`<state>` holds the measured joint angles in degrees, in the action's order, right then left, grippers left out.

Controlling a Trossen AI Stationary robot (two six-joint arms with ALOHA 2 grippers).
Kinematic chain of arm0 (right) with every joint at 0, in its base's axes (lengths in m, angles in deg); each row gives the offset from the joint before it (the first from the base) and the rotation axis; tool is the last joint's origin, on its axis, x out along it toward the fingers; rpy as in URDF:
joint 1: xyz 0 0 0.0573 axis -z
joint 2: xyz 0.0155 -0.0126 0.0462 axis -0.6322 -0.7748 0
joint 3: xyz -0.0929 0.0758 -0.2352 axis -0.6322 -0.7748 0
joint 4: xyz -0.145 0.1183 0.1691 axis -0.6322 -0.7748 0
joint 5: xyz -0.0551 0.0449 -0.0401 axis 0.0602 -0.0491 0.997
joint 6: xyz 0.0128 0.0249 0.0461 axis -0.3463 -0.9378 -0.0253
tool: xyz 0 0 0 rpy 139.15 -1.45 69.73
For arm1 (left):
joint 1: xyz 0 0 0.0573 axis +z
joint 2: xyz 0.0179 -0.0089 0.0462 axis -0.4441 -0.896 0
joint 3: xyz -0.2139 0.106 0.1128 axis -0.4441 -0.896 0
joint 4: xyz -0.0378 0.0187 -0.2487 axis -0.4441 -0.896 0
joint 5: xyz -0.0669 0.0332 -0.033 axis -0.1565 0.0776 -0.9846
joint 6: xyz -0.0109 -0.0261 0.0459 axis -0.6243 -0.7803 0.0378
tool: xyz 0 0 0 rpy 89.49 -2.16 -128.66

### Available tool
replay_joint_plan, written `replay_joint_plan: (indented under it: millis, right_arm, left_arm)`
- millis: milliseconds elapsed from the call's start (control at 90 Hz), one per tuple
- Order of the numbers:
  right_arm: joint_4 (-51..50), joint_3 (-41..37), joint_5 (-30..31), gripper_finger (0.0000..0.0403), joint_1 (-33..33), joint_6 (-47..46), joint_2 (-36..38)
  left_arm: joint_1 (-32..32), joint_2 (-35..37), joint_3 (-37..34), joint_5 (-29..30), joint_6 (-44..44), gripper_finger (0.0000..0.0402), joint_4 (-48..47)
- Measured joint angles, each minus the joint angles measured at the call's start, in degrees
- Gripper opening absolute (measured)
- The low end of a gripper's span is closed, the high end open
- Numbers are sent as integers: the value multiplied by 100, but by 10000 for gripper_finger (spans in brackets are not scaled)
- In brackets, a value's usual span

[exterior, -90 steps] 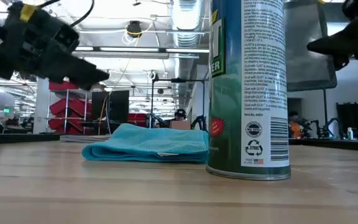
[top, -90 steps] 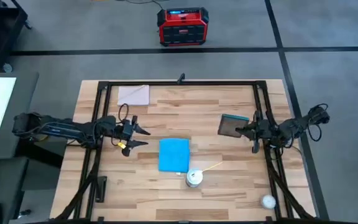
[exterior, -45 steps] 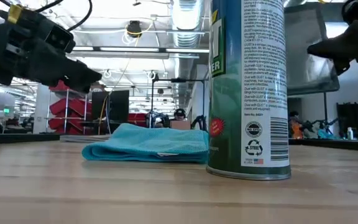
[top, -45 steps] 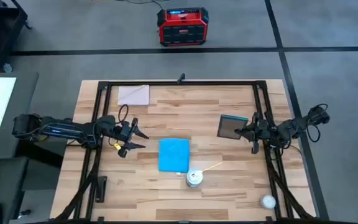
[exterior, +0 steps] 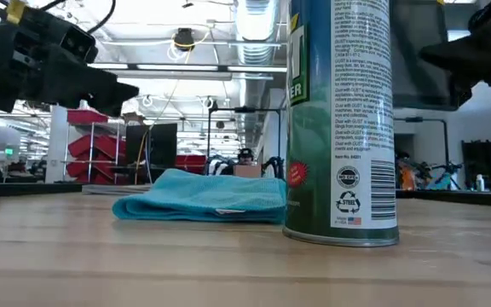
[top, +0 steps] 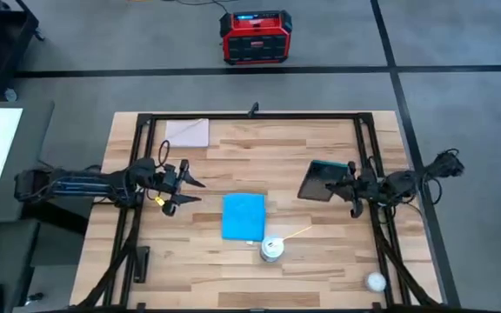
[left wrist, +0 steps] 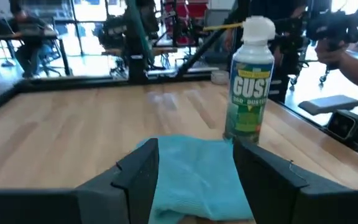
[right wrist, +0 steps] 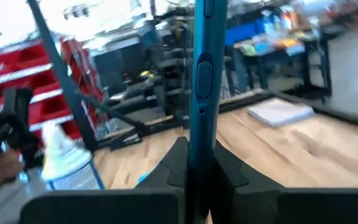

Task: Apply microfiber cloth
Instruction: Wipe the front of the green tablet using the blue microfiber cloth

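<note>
The sky-blue microfiber cloth (top: 243,216) lies flat mid-table, also visible in the low view (exterior: 203,196). My left gripper (top: 185,189) hovers open to its left, above the table, fingers pointing toward it. In the left wrist view the microfiber cloth (left wrist: 194,180) shows between and beyond the open fingers (left wrist: 138,177). My right gripper (top: 344,184) is at the table's right, shut on a dark teal tablet (top: 320,181). My right gripper pinches the tablet's right-hand edge (right wrist: 199,140) between its two fingers (right wrist: 176,163), reaching in roughly level from the table's right. The tablet is lifted clear of the table and tilted; the wrist view sees it edge-on.
A green spray can (top: 271,248) with a thin straw stands just near-right of the cloth, and fills the low view (exterior: 339,119). A pale beige sheet (top: 187,132) lies far left. A white ball (top: 374,281) sits near right. A black frame (top: 250,115) rims the table.
My right gripper has turned and tipped the tablet, which now sits slanted and slightly nearer the table's middle. My left gripper has drawn back a little toward the table's left edge and risen slightly, still open. The cloth has not moved.
</note>
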<state>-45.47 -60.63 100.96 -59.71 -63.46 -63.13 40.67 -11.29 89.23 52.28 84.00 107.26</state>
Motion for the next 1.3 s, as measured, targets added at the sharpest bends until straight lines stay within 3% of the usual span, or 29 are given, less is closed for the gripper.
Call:
replay_joint_plan:
  millis: [267,422,644,889,1300]
  right_arm:
    - [-158,-4,-471,10,970,-1884,-291]
    - [-207,-4,-934,10,1374,-3076,-1005]
    - [-257,-9,-1275,10,1625,-4070,-2293]
    - [51,-13,-1324,10,1806,-4302,-3259]
    - [-84,-4,-1317,11,1844,-4602,-3795]
  left_arm:
    - [24,768,0,1,-99,187,-498]
    - [23,995,0,12,-79,187,-683]
    - [22,1038,0,152,-128,187,-763]
    - [22,1040,0,164,-121,187,-724]
    - [22,1038,2,168,-121,187,-719]
